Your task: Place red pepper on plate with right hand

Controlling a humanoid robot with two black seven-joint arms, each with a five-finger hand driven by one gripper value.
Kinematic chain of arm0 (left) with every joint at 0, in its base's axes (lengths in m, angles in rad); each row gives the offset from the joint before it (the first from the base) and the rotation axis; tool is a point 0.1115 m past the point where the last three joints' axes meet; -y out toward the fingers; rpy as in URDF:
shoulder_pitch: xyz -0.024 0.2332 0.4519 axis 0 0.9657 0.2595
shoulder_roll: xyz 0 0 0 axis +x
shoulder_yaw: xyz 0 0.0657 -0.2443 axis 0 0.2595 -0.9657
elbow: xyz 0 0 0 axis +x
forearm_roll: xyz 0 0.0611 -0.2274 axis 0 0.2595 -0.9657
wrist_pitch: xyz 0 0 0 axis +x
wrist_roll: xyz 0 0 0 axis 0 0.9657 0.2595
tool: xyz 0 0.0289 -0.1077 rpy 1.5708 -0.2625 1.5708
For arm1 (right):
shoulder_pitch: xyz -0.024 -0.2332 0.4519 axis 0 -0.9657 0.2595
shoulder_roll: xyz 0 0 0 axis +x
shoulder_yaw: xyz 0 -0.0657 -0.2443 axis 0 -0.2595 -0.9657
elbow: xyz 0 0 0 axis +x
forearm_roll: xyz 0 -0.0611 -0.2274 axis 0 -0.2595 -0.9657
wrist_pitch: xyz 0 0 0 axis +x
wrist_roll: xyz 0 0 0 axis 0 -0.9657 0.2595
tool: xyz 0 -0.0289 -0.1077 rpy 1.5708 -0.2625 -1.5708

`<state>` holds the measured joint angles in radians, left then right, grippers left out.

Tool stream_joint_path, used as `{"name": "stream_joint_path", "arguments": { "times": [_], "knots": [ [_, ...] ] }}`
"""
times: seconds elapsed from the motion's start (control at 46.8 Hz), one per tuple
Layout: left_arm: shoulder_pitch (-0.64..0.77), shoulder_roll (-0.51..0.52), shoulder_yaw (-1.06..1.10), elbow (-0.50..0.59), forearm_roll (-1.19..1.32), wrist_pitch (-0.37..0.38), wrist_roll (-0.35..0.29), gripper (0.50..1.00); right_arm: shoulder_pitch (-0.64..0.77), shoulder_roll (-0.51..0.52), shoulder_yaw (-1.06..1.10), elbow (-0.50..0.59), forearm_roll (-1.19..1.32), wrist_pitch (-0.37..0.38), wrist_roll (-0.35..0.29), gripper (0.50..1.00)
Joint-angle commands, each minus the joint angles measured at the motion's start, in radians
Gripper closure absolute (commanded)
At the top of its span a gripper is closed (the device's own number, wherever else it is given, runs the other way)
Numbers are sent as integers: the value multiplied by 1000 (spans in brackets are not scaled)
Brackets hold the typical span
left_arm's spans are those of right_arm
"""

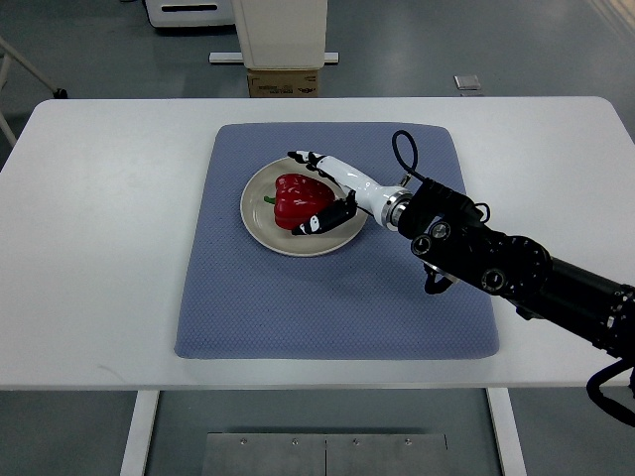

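A red pepper [294,201] with a green stem lies on a beige round plate [260,220] in the upper middle of a blue mat. My right hand [298,191] reaches in from the right and straddles the pepper. Its white fingers [310,159] stretch along the pepper's far side with a strip of plate showing between. The dark thumb side [319,220] lies against the pepper's near edge. The fingers look spread rather than clamped. The left arm does not show.
The blue mat [327,297] lies on a white table [89,248]. My right forearm [496,263], black with cables, crosses the mat's right half. Beyond the table's far edge stand a cardboard box [284,81] and a white machine base.
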<state>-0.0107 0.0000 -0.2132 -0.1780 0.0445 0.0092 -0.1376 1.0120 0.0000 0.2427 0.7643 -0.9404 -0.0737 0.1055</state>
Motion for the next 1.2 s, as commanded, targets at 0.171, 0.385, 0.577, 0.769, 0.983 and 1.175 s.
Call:
{"name": "stream_joint_path", "arguments": {
  "times": [0.171,0.385,0.577,0.769,0.983,1.175],
  "knots": [
    [0,0,0,0,0,0,1,500,17,-3,35,1,60,0,-1,513],
    [0,0,0,0,0,0,0,500,16,-72,159,1,78,8,-7,513],
    [0,0,0,0,0,0,-1,500,-9,-117,291,0,83,19,-12,515],
    [0,0,0,0,0,0,-1,500,-56,-155,395,0,202,25,-12,515],
    [0,0,0,0,0,0,-1,500,-111,-170,523,-37,275,55,-12,515],
    [0,0,0,0,0,0,1,500,-167,-169,630,-86,279,100,-12,513]
  ]
}}
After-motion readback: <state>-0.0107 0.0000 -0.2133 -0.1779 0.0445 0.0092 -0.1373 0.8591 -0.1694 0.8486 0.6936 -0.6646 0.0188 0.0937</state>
